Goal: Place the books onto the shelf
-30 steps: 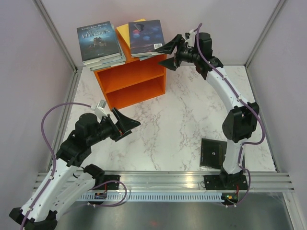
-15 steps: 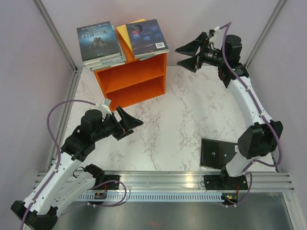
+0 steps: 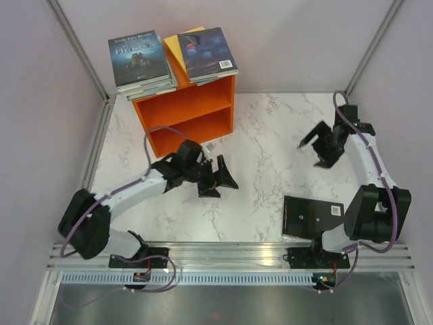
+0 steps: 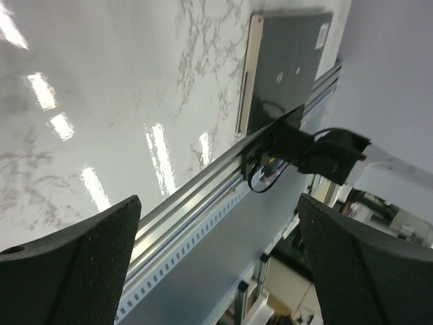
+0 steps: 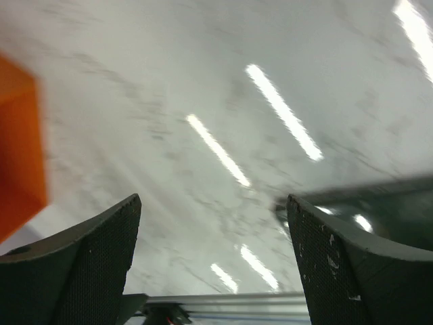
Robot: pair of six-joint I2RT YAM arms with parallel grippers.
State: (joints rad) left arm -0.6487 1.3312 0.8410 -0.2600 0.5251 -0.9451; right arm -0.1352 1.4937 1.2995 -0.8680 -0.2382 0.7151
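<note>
The orange shelf stands at the back left, both compartments bare as far as I can see. On its top lie two stacks of books: one with a grey-blue cover and one with a dark blue cover, a yellow book under it. A black book lies flat near the right arm's base and also shows in the left wrist view. My left gripper hovers open over mid-table, nothing between its fingers. My right gripper is open and empty over the right side.
A metal rail runs along the near edge, with both arm bases on it. Grey walls close in the left, back and right. A corner of the orange shelf shows at the left of the right wrist view.
My right gripper left the dark blue book on the shelf top, opened and swung down to the right side. My left arm stretched out toward mid-table.
</note>
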